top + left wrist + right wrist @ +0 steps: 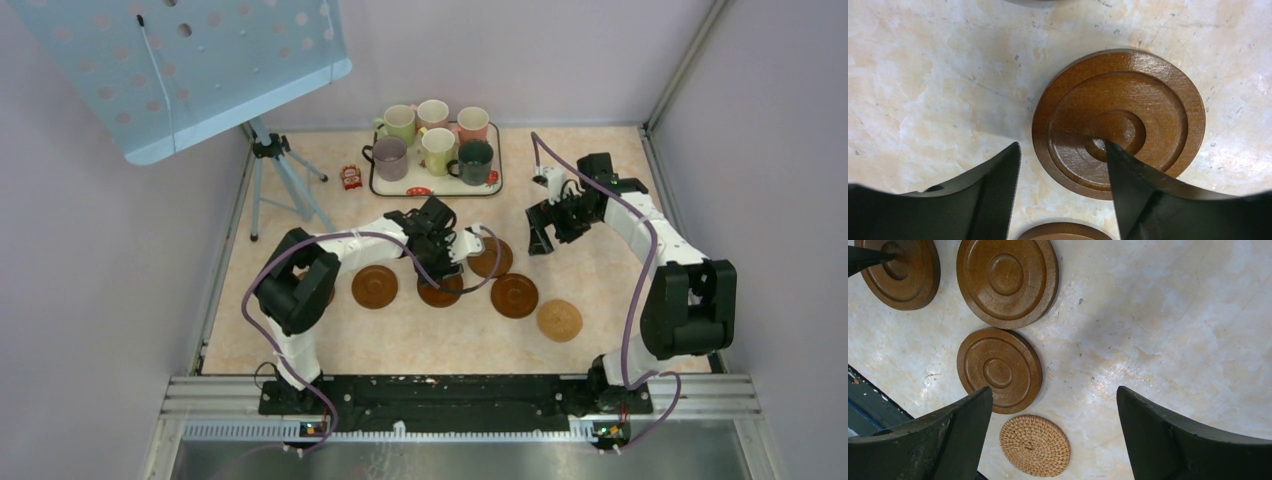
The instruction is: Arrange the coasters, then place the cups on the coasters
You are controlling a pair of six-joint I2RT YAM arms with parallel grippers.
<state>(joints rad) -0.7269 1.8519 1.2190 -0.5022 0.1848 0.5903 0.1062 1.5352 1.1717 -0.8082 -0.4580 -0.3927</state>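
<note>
One coaster [1148, 90] beneath left jaws

The tabletop [923, 75] under me looks like a stone-print laminate. It is smooth cream and peach marbling with a soft sheen and fine dark scratches. The brown coaster [1128, 95] looks like finely grained wood, with a semi-gloss finish that catches light on its turned rings. My left jaws are matt black, with a fine cross-hatched texture on both inner faces. My right jaws are matt black too, but duller and scuffed. The tan coaster [1034, 445] is woven, rough and matt. The cups [437, 145] look glazed and glossy, and their white tray [460, 188] looks smooth.
</note>
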